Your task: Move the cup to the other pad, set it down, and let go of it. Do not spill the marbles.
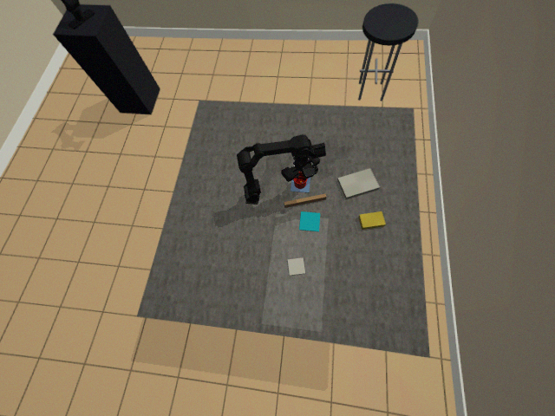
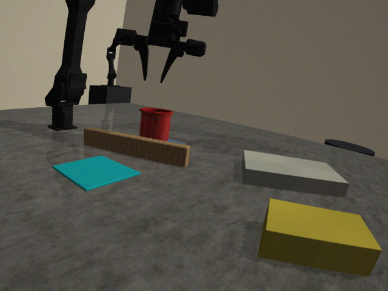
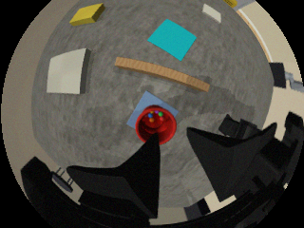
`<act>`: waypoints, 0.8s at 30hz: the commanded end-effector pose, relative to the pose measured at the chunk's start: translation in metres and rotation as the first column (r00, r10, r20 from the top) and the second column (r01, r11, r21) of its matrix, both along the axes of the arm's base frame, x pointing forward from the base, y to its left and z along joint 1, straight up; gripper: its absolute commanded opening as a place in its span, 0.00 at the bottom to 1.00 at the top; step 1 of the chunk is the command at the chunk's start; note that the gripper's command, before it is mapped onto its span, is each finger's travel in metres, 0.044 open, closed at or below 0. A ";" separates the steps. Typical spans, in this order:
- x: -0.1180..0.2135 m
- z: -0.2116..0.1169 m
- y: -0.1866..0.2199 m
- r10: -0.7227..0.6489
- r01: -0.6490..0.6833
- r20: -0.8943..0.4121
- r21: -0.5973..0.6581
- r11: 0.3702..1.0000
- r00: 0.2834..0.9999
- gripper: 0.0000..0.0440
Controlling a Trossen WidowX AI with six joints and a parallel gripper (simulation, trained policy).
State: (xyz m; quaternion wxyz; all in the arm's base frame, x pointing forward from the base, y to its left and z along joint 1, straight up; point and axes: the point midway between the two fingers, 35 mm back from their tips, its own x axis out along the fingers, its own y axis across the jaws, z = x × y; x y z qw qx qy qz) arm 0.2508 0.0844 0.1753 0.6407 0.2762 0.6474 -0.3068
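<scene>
In the exterior view, the cyan pad (image 1: pixel 310 221) (image 2: pixel 95 172) (image 3: pixel 172 39) lies lower left, then the red cup (image 1: pixel 300 179) (image 2: pixel 155 124) (image 3: pixel 156 125) stands on the blue pad (image 1: pixel 301 189) (image 2: pixel 177 142) (image 3: pixel 142 105) near centre, below the partly open, empty gripper (image 1: pixel 301 172) (image 2: pixel 153 81) (image 3: pixel 172 134) at upper centre.

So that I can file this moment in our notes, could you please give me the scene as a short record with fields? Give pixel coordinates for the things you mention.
cup: red (image 1: pixel 299 181) (image 2: pixel 154 125) (image 3: pixel 156 137), upright, on the blue pad (image 1: pixel 306 188) (image 2: pixel 177 142) (image 3: pixel 146 101)
contents: several small coloured marbles (image 3: pixel 155 116)
end effector (image 1: pixel 299 175) (image 2: pixel 153 81) (image 3: pixel 172 134): partly open, above the cup, holding nothing
other pad: cyan (image 1: pixel 310 221) (image 2: pixel 96 172) (image 3: pixel 173 39), nothing on it
barrier: wooden bar (image 1: pixel 305 200) (image 2: pixel 134 146) (image 3: pixel 161 73) between the pads
task status: cup not yet moved across
</scene>
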 end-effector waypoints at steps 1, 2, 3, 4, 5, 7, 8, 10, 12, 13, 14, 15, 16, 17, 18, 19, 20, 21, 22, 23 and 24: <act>-0.003 -0.013 -0.002 -0.015 0.014 -0.031 -0.025 1.000 0.999 0.36; -0.003 -0.015 -0.002 -0.017 0.016 -0.037 -0.029 0.999 0.999 0.37; -0.004 -0.018 -0.002 -0.019 0.018 -0.042 -0.034 0.999 0.999 0.37; -0.004 -0.021 -0.002 -0.021 0.019 -0.048 -0.038 0.999 0.999 0.38; -0.005 -0.023 -0.002 -0.023 0.021 -0.053 -0.042 0.999 0.998 0.38; -0.005 -0.028 -0.003 -0.026 0.023 -0.063 -0.049 0.999 0.998 0.39; -0.006 -0.031 -0.003 -0.027 0.024 -0.067 -0.053 0.998 0.997 0.39; -0.007 -0.036 -0.003 -0.029 0.024 -0.076 -0.060 0.998 0.997 0.40; -0.008 -0.041 -0.003 -0.029 0.024 -0.084 -0.066 0.998 0.996 0.41; -0.008 -0.044 -0.003 -0.029 0.023 -0.088 -0.068 0.997 0.996 0.41; -0.008 -0.047 -0.003 -0.029 0.022 -0.091 -0.071 0.997 0.995 0.41; -0.009 -0.049 -0.003 -0.028 0.021 -0.095 -0.074 0.997 0.995 0.42; -0.009 -0.052 -0.003 -0.027 0.019 -0.098 -0.076 0.997 0.995 0.42; -0.010 -0.055 -0.003 -0.025 0.018 -0.101 -0.078 0.997 0.995 0.42; -0.010 -0.057 -0.003 -0.024 0.015 -0.104 -0.080 0.997 0.994 0.43; -0.011 -0.060 -0.003 -0.022 0.013 -0.107 -0.082 0.997 0.994 0.43; -0.011 -0.062 -0.003 -0.020 0.010 -0.110 -0.083 0.996 0.994 0.43; -0.012 -0.065 -0.003 -0.017 0.007 -0.112 -0.085 0.996 0.994 0.43; -0.012 -0.068 -0.003 -0.014 0.004 -0.115 -0.086 0.996 0.993 0.43; -0.012 -0.071 -0.003 -0.011 0.001 -0.117 -0.087 0.996 0.993 0.43; -0.013 -0.073 -0.003 -0.008 -0.003 -0.120 -0.088 0.996 0.993 0.43</act>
